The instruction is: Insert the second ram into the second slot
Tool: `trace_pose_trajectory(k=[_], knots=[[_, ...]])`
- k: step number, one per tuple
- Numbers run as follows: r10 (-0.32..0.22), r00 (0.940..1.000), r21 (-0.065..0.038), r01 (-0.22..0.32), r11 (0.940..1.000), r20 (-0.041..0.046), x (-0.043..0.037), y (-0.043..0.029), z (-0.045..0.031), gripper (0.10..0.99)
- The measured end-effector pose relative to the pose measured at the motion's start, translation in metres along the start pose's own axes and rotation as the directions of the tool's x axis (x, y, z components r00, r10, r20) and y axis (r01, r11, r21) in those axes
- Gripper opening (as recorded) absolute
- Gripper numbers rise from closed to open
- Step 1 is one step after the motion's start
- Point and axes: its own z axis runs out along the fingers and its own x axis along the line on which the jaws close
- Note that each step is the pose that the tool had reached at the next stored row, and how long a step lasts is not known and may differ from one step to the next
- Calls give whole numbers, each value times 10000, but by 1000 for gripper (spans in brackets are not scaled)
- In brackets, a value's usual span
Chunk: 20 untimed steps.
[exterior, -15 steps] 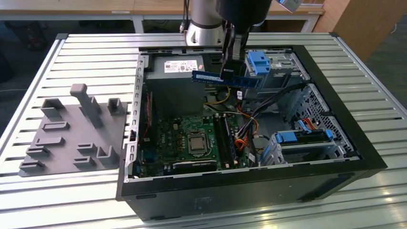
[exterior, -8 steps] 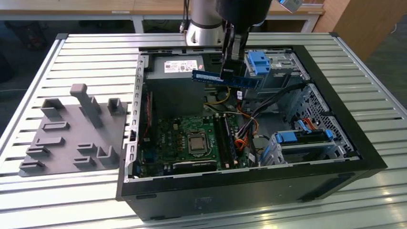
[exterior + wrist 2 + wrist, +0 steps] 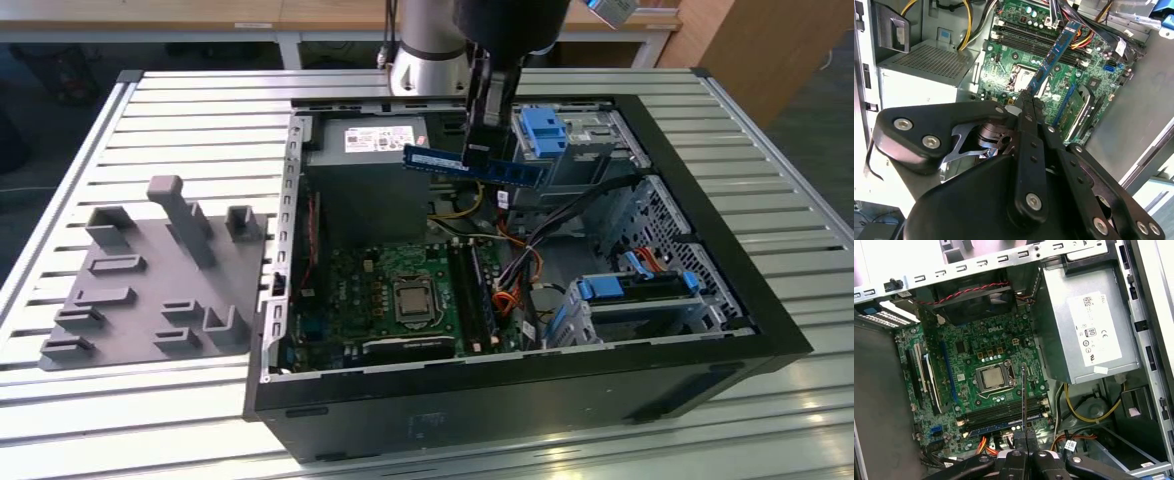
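The second ram (image 3: 454,162) is a thin dark blue stick with a pale label, held level in the air above the open computer case. My gripper (image 3: 478,152) is shut on its middle, high over the back half of the case. In the second wrist view the stick (image 3: 1055,51) reaches out from my fingertips (image 3: 1024,106) over the green motherboard. The first wrist view shows the stick (image 3: 1024,395) edge-on, above the long black memory slots (image 3: 1004,415) beside the processor socket (image 3: 994,377). A blue strip runs along one slot; I cannot tell which is the second slot.
A grey power supply (image 3: 374,140) fills the case's back corner at the exterior view's left. Light-blue drive brackets (image 3: 541,130) stand right beside the gripper, another (image 3: 621,288) sits nearer the front. Loose cables (image 3: 514,260) cross next to the slots. A grey fixture block (image 3: 147,280) lies outside the case.
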Motion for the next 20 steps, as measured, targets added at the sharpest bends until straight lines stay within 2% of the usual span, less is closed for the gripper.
trace_pose_trajectory(k=[20], knots=[[617,9981,9,-617,9981,24,0,0,0,114]])
